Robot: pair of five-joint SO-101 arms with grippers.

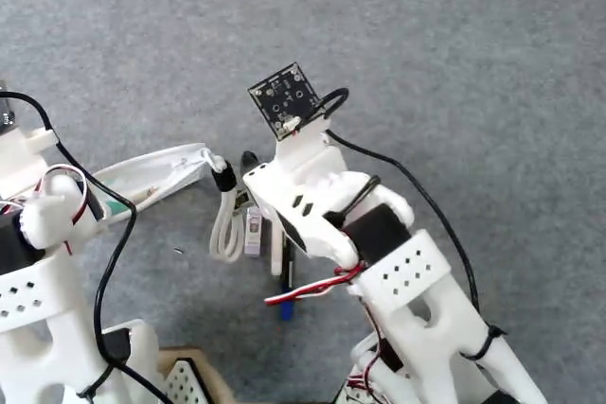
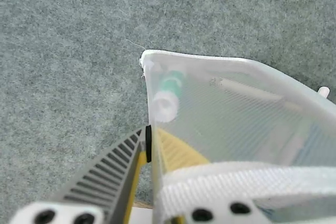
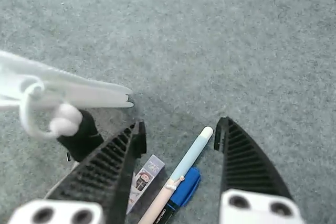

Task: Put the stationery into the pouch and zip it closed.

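Your left end effector (image 2: pixel 151 149) is clamped on the edge of the pouch (image 2: pixel 236 119), holding it up off the grey counter (image 1: pixel 473 63) with the open side tilted. You can already see a green-and-white piece (image 2: pixel 170 84) and a white stick (image 2: pixel 247 90) through the translucent wall, so those two are inside. From the high view the pouch sits on the left side of the counter, pointing its far end toward the middle, and a white cable bundled with a black tie lies by that end. Your right end effector (image 3: pixel 181 128) has its jaws spread wide apart with nothing in them, hanging right above the leftover stationery: a pale blue pen (image 3: pixel 190 156) lies between the two jaws, a darker blue piece (image 3: pixel 186 184) is touching it, and a little printed block (image 3: pixel 143 176) lies just beside them, all flat on the counter near the pouch's tip.
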